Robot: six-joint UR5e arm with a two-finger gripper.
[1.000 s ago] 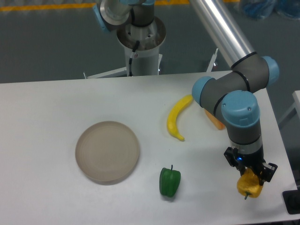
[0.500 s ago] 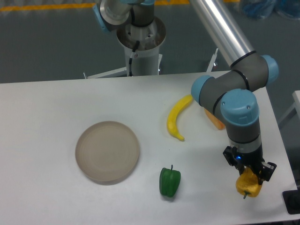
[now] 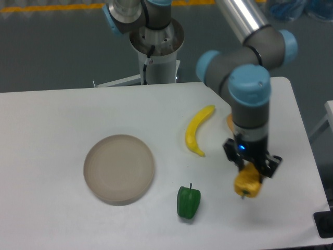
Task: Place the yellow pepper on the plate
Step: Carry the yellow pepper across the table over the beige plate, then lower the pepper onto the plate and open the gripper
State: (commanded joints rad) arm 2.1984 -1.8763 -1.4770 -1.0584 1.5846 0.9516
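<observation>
My gripper [image 3: 249,172] is shut on the yellow pepper [image 3: 247,184] and holds it off the white table, stem pointing down, at the right side. The beige round plate [image 3: 119,167] lies flat at the left centre of the table, well to the left of the gripper. The plate has nothing on it.
A green pepper [image 3: 188,202] stands between the plate and my gripper, near the front. A yellow banana [image 3: 197,130] lies behind it. An orange object [image 3: 230,123] is mostly hidden behind my arm. The table's right edge [image 3: 307,151] is close to the gripper.
My gripper has moved left and up with the yellow pepper in it, away from the table's right front corner. The other objects have not moved.
</observation>
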